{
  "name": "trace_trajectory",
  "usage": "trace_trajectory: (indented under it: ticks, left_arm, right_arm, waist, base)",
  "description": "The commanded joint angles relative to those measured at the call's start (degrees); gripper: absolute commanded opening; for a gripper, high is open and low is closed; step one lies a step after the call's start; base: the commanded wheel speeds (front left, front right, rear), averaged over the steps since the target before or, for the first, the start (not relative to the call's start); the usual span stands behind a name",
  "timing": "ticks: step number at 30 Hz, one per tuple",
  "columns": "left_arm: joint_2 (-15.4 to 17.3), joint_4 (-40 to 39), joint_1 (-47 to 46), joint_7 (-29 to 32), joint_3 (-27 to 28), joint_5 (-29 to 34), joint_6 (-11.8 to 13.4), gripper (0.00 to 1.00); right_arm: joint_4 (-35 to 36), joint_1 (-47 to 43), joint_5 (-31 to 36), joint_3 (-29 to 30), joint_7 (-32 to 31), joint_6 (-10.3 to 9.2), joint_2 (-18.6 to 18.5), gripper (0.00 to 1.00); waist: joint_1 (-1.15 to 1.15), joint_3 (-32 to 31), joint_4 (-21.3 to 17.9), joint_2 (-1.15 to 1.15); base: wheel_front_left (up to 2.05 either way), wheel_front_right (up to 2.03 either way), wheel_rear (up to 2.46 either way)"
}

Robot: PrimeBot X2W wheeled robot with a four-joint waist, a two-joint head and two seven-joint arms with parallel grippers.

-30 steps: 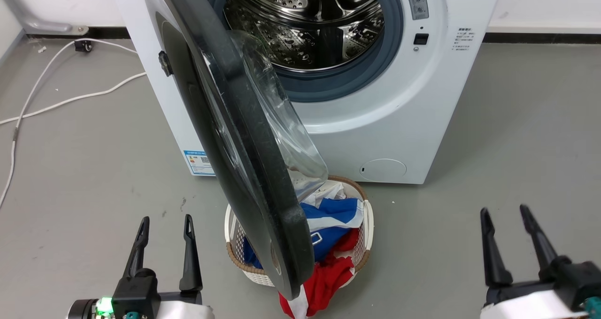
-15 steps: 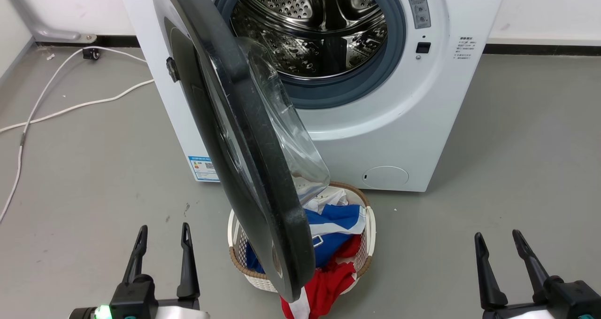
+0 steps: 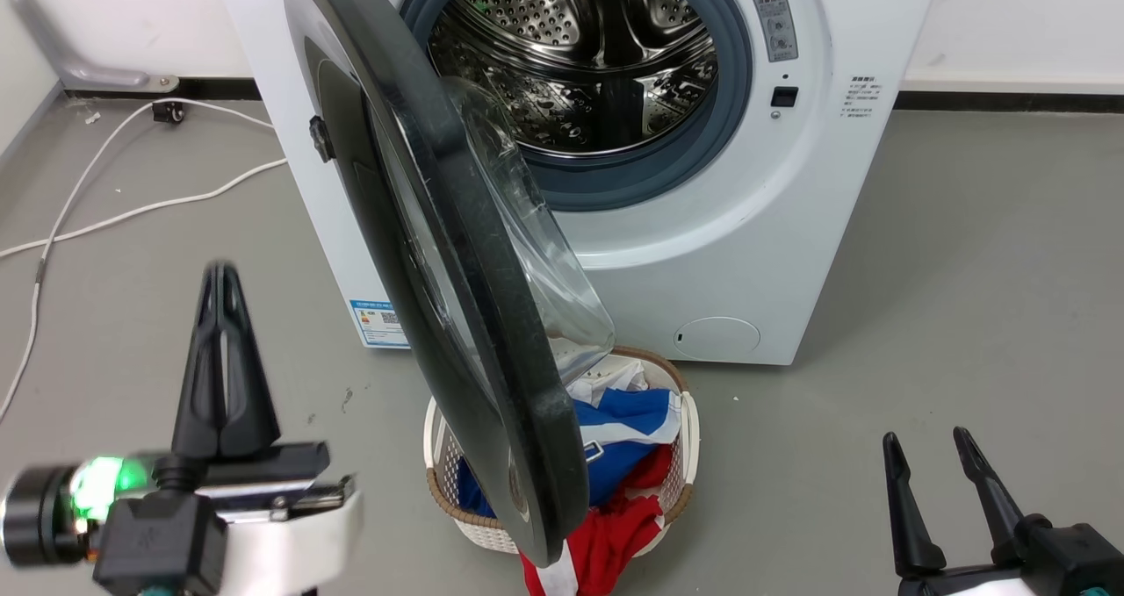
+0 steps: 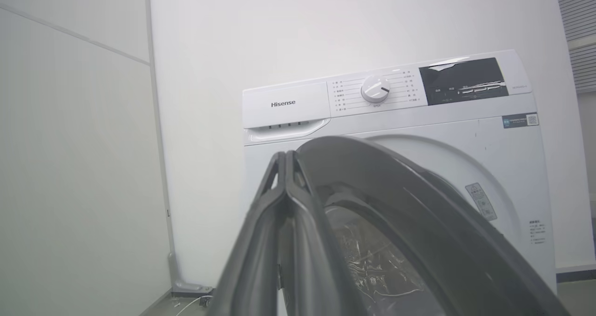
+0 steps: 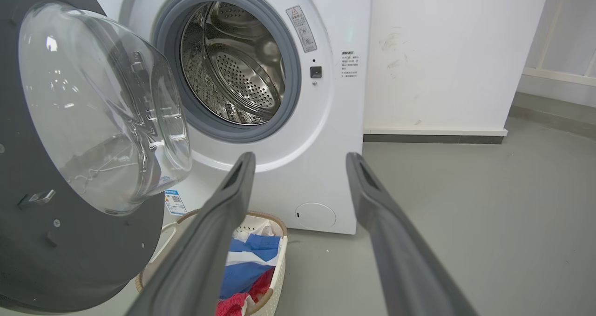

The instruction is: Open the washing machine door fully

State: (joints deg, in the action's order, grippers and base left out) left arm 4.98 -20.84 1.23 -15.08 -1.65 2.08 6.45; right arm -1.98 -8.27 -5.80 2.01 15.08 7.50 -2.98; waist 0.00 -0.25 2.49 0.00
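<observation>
Black washing machine door (image 3: 457, 254), rim untouched — left hand (image 3: 221, 273) together, right hand (image 3: 924, 438) apart.

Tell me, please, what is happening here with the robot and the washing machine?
A two-armed robot is working on opening the washing machine door, which stands about half open, swung out over a laundry basket of clothes. Nothing holds the door at this moment. The left tool, fingers pressed together, is on the door's outer side, apart from it. The right tool is open and low at the right, holding nothing.
</observation>
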Motion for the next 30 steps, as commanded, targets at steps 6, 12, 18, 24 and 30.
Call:
trace_trajectory:
  ticks: [6,12,18,24,30]
  left_arm:
    - [1.91,-8.42,-4.98,-0.1,-7.71,2.2,-3.52,0.0]
    - [1.68,-10.12,-7.56,-0.09,-16.9,3.18,-6.94,0.0]
    - [1.35,-5.52,-6.45,0.07,-23.88,2.99,-9.46,0.0]
    - [0.96,0.79,-5.27,2.24,-28.8,2.12,-10.93,0.0]
    - [0.68,7.93,-3.91,4.83,-30.47,0.7,-11.21,0.0]
  right_arm:
    - [-0.11,-0.76,-0.56,-0.28,0.12,-0.01,0.18,1.0]
    - [-0.32,-0.65,-0.62,-0.67,0.12,-0.01,0.18,1.0]
    - [-0.38,-0.76,-0.41,-0.63,0.12,-0.01,0.19,1.0]
    - [-0.6,-0.8,0.18,-0.99,0.12,-0.01,0.19,1.0]
    - [-0.72,-0.05,0.41,-1.39,0.12,-0.01,0.19,1.0]
  waist:
    - [0.0,-0.26,-0.08,0.0]
    - [0.0,-0.44,-0.43,0.0]
    - [0.0,-0.25,-0.53,0.0]
    - [0.0,0.11,-0.43,0.0]
    - [0.0,0.63,-0.6,0.0]
  base:
    - [0.0,0.0,0.0]
    - [0.0,0.0,0.0]
    - [0.0,0.0,0.0]
    - [0.0,0.0,0.0]
    - [0.0,0.0,0.0]
